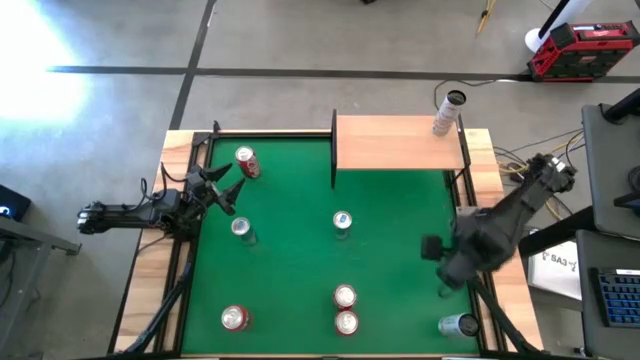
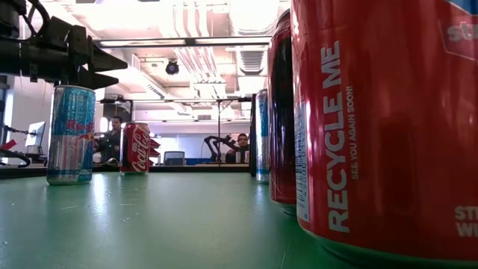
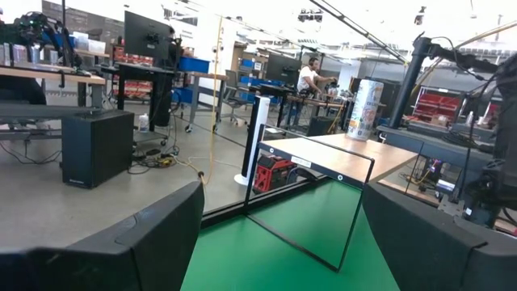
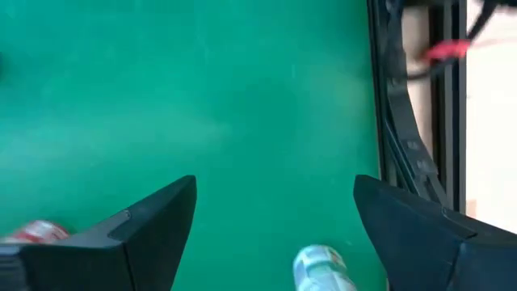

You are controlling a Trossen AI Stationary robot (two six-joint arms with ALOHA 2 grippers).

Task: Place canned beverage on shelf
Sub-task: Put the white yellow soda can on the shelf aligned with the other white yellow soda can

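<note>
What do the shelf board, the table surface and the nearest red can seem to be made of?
Shelf: light wood, matte, faint grain visible. Table surface: green felt-like cloth, dull with soft sheen. Red can: probably aluminium, glossy printed coat; "RECYCLE ME" lettering and reflections suggest it.

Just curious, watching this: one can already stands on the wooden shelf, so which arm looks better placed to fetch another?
Probably the right: its open gripper points down near a silver-blue can. The left gripper is open but points level.
</note>
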